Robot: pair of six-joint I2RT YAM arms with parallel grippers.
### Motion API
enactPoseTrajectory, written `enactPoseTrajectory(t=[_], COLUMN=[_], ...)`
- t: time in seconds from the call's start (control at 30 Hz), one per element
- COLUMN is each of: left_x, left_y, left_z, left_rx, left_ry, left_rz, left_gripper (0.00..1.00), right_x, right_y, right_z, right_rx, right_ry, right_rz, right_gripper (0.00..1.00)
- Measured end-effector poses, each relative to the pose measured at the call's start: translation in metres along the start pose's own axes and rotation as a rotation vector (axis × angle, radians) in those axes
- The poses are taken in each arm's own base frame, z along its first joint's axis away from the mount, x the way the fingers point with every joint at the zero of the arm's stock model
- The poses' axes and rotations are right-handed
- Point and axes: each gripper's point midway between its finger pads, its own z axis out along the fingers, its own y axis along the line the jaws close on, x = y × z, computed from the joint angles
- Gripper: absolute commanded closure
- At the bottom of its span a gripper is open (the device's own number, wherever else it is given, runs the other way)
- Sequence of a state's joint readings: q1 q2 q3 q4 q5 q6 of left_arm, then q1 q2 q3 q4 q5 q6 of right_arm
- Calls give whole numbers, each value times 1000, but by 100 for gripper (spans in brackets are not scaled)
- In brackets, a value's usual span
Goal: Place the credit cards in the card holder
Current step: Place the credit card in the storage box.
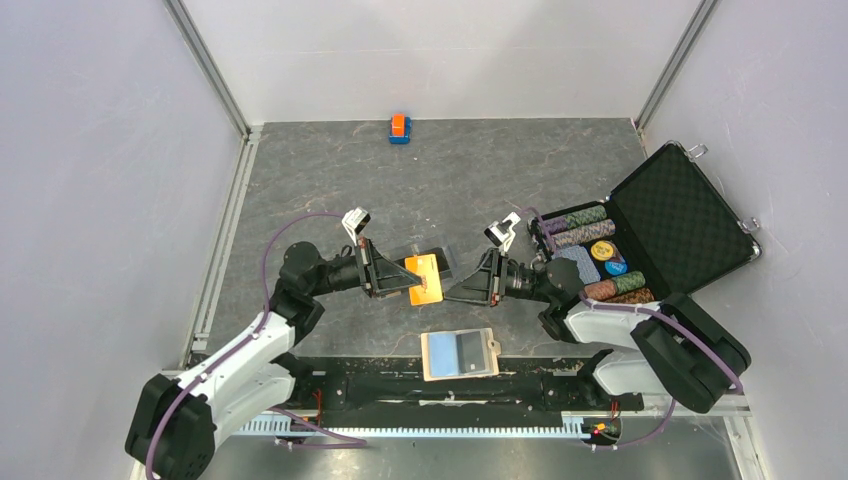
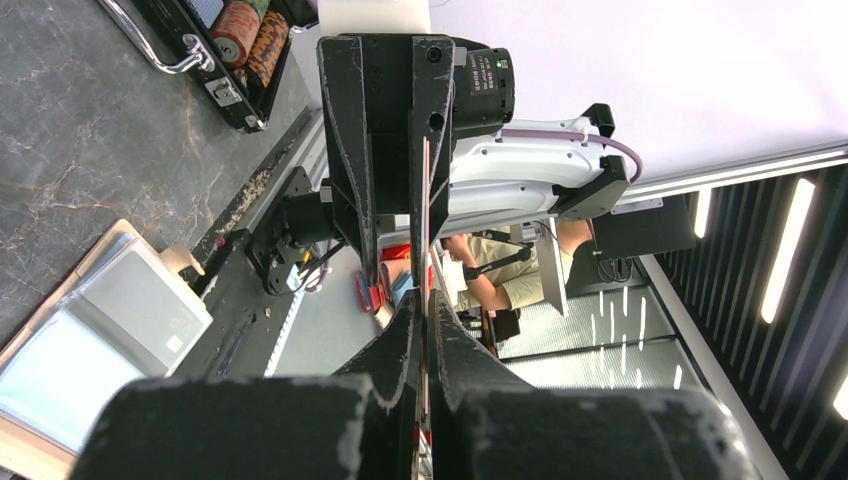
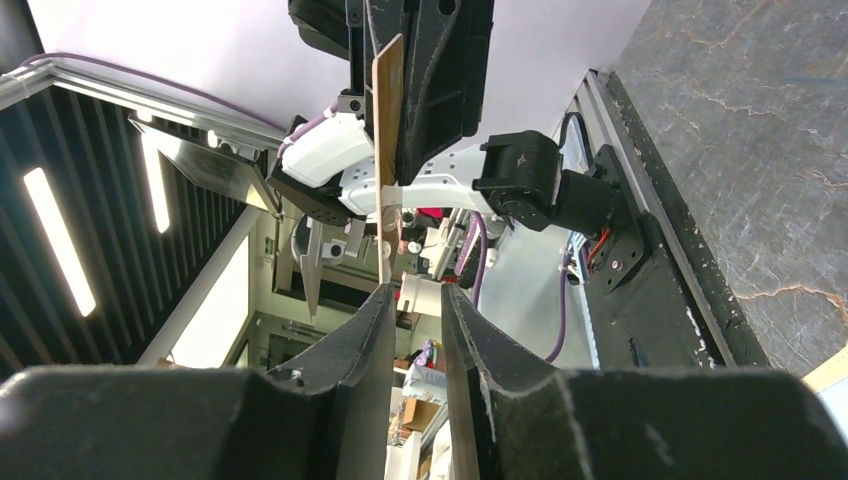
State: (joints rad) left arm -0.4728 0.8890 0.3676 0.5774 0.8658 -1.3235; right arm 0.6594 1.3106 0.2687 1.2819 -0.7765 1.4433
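Observation:
My left gripper (image 1: 405, 272) is shut on an orange credit card (image 1: 425, 279) and holds it above the table, pointing right. In the left wrist view the card (image 2: 425, 215) is edge-on, pinched between my fingers. My right gripper (image 1: 452, 291) faces it from the right with its jaws a little apart. In the right wrist view the card's (image 3: 387, 150) free end reaches my left fingertip (image 3: 378, 305), and the gap between the fingers is empty. The tan card holder (image 1: 460, 354) lies flat below them near the front edge, with light blue and grey showing on its face.
An open black foam-lined case (image 1: 660, 225) with poker chips and a blue patterned deck stands at the right. A small orange-and-blue block (image 1: 400, 128) sits at the back. The black arm-mount rail (image 1: 450, 390) runs along the front edge, and grey walls stand on both sides.

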Motion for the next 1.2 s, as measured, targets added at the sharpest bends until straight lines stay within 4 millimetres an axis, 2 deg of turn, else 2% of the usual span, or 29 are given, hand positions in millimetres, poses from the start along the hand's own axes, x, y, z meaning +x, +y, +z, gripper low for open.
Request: enactPoseTrajectory(t=[0.4,0.67,0.77,0.9,0.97,1.07,1.2], left_x=[1,2,2,3,3,4,4], left_y=[3,1,1,2,2,2,1], left_z=[-1,-1,-2,-2,-2,-2,-3], left_rx=[-13,-11,-11,-11,-10,-10,-9], left_ry=[3,3,3,3,3,4,3], left_rz=[-15,-13,-13,-12,-12,-12,-11], left_gripper=[98,98,98,98,98,98,98], right_x=[2,7,7,6,5,4,4], right_y=[4,5,6,6,7,10,12], right_z=[1,8,8,8,8,8,8], right_rx=[-15,-22,-23,-23,-26,-32,-39], right_ry=[6,33,33,27,18,14,12], right_rz=[-4,0,-1,-3,-7,-13,-19], right_gripper=[75,86,84,71,69,70,79])
